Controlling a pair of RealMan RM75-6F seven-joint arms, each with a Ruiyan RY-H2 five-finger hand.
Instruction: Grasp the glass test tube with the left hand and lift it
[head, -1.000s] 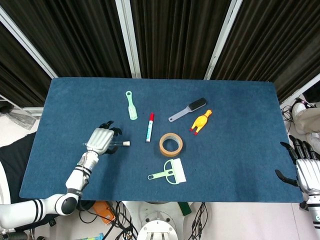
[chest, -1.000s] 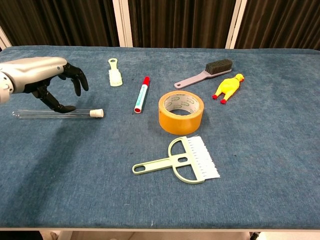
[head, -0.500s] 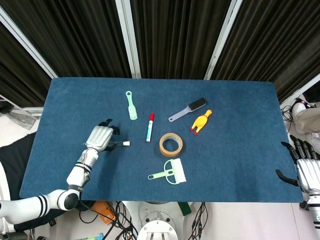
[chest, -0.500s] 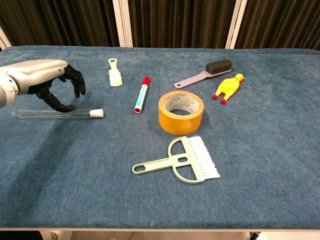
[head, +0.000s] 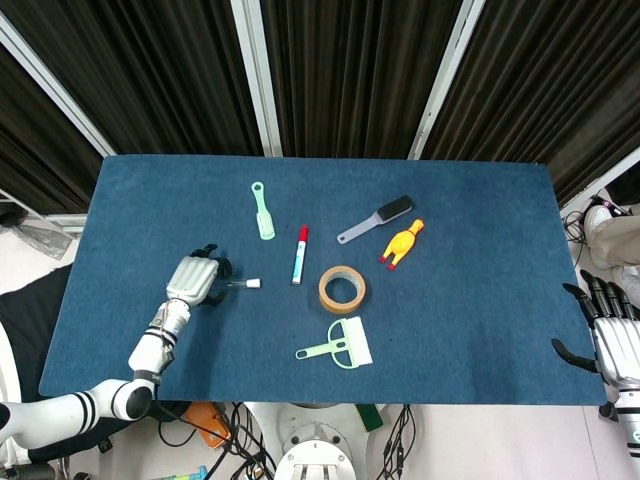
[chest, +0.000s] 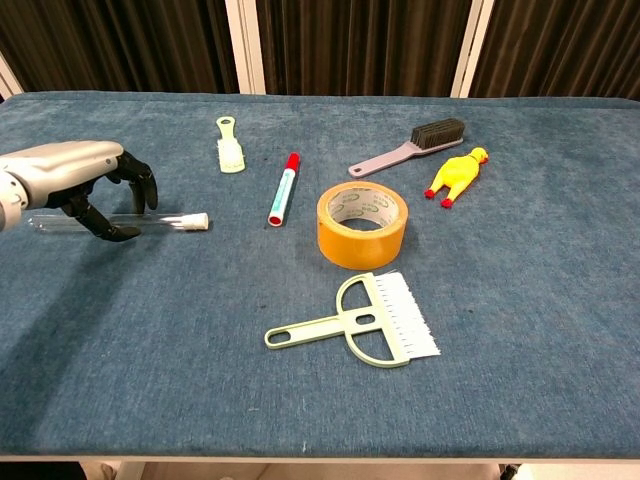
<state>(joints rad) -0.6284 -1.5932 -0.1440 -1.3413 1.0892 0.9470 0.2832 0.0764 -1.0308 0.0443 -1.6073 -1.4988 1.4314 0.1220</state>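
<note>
The glass test tube lies flat near the table's left side, its white cap pointing right. My left hand is over its middle. The dark fingers curl down behind it and the thumb hooks in front, so the hand is around the tube low at the cloth, not yet gripping it. In the head view the left hand hides most of the tube, and only the capped end sticks out. My right hand hangs off the table's right edge with its fingers spread and nothing in it.
On the blue table lie a red-capped marker, a roll of orange tape, a pale green scraper, a black brush, a yellow rubber chicken and a green comb-like tool.
My left hand has lowered and its fingers are closing round the tube. The tube has shifted slightly toward the far side. The right hand has stayed where it was.
</note>
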